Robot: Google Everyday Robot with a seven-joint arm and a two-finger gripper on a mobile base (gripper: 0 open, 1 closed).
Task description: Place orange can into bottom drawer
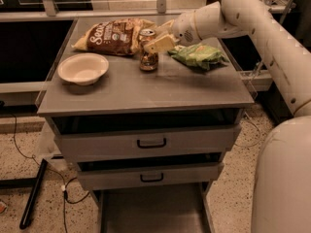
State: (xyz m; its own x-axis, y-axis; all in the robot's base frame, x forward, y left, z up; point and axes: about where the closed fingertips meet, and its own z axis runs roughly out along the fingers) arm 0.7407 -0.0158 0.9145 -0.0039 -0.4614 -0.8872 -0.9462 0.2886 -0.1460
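Note:
The orange can [148, 56] stands upright on the grey cabinet top [146, 89], in front of a brown chip bag. My gripper [151, 37] reaches in from the right at the level of the can's top. It is closing, with one cream finger [158, 43] in front of the can's upper right side and the other behind it. The can still rests on the top. The bottom drawer [150, 210] is pulled out at floor level below the two drawers with black handles, and the part of its floor in view is bare.
A brown chip bag [114, 35] lies behind the can, a green chip bag [197, 55] to its right and a white bowl [82, 68] to its left. The two upper drawers [151, 143] are slightly ajar. My white arm [272, 38] spans the right side. Cables lie on the floor at the left.

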